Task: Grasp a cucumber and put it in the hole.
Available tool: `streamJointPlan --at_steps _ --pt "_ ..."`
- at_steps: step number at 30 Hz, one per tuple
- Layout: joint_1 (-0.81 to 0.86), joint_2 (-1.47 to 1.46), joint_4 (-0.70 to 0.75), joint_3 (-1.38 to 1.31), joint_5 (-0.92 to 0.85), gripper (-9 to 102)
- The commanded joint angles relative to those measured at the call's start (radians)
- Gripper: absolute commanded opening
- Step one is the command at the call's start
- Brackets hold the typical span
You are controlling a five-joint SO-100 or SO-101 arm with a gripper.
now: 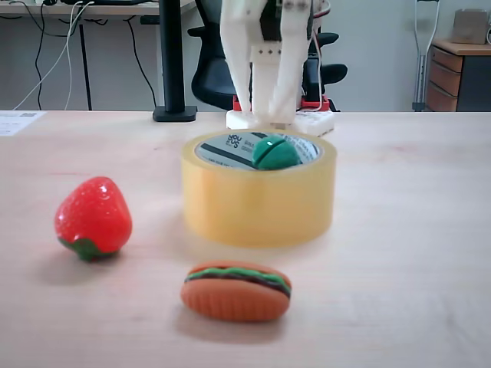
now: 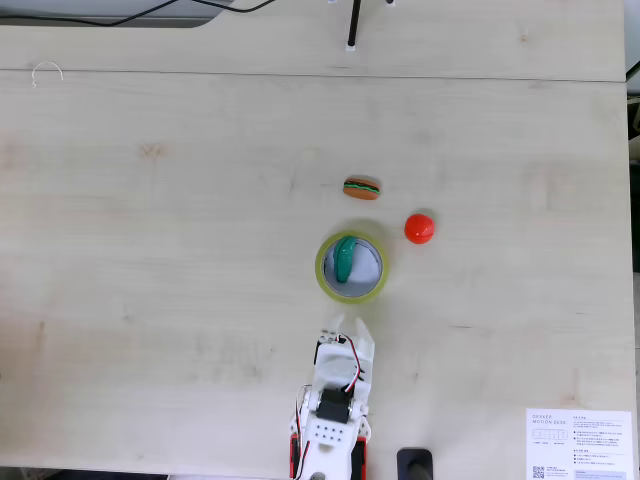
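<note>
The dark green cucumber (image 1: 275,152) (image 2: 345,258) lies inside the hole (image 1: 224,149) (image 2: 366,266) of the yellowish tape roll (image 1: 257,203) (image 2: 323,280), leaning against the inner wall with its end poking just above the rim. My white gripper (image 1: 263,115) (image 2: 348,325) hangs just behind the roll in the front fixed view and below it in the top-down fixed view. It is apart from the roll, open, with nothing between its fingers.
A red strawberry (image 1: 93,217) (image 2: 419,228) and a toy hamburger (image 1: 236,290) (image 2: 361,188) lie close to the roll on the side away from the arm. A white paper sheet (image 2: 580,443) sits near the arm's base.
</note>
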Motion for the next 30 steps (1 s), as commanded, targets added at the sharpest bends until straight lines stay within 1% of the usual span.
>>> streamJointPlan --at_steps 1,5,11,30 --pt "-0.006 0.003 -0.025 0.021 0.008 8" --pt "-0.006 0.003 -0.025 0.075 0.008 8" --pt "-0.006 0.003 -0.026 0.133 0.009 0" --pt "-0.005 0.003 -0.009 0.169 0.005 0"
